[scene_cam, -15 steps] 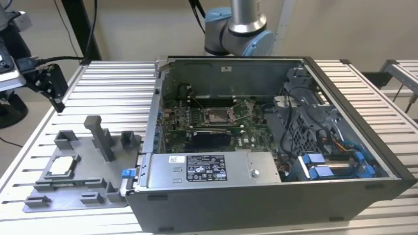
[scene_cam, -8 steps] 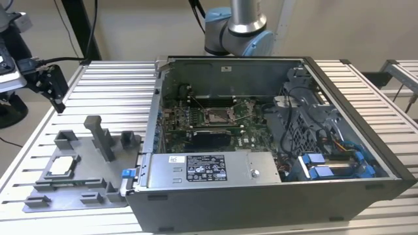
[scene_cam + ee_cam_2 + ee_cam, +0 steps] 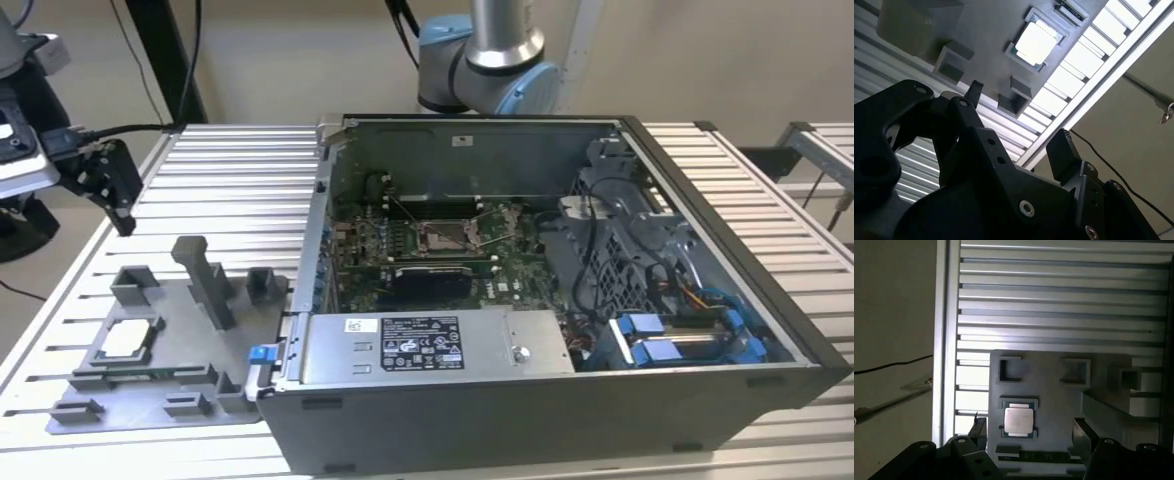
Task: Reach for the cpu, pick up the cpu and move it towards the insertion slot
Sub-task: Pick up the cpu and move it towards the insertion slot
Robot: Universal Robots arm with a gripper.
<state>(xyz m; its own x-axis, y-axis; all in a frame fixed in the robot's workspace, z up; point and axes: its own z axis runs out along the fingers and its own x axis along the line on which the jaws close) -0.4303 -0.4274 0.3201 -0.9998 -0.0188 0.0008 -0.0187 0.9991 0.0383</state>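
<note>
Nearest your wrist cameras: the gripper (image 3: 1029, 434) is spread wide, with nothing between the fingers (image 3: 1082, 437). In the first wrist view that gap frames the cpu (image 3: 1019, 420), so you look lined up on it but are well apart from it. I'd call this the reach stage, with no contact.

The cpu lies flat, silver face up, seated in a square pocket of the grey tray (image 3: 174, 405). The pocket walls likely keep it squared for a side pinch.

The tray sits on the slatted table (image 3: 227, 170), just beside the open computer case (image 3: 801, 340).

Farther in, the insertion slot (image 3: 447, 235) sits on the green board, its dark centre showing.
</note>
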